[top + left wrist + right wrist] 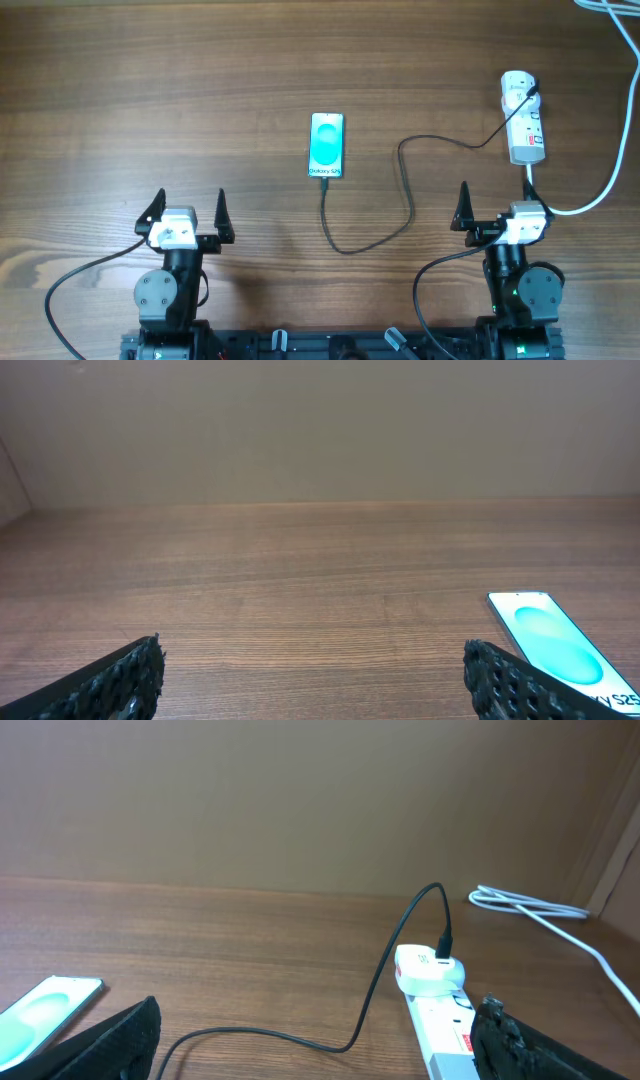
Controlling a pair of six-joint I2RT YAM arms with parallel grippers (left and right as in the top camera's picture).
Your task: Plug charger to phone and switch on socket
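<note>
The phone (327,145) lies flat at the table's middle, cyan screen up, its lettering at the near short edge. The charger (409,200), a thin black cable, runs from a white adapter on the socket (523,122) and loops back to the phone's near edge. I cannot tell whether its tip is inserted. My left gripper (188,210) is open and empty, near-left of the phone. My right gripper (502,208) is open and empty, just in front of the socket. The left wrist view shows the phone (560,645) at the right. The right wrist view shows the socket (440,1020), the cable (372,1010) and the phone (35,1015).
A thick white cord (610,190) leaves the socket's near end, curves right and runs up the table's right side to the far corner; it also shows in the right wrist view (530,905). Black arm cables (70,280) trail beside both arm bases.
</note>
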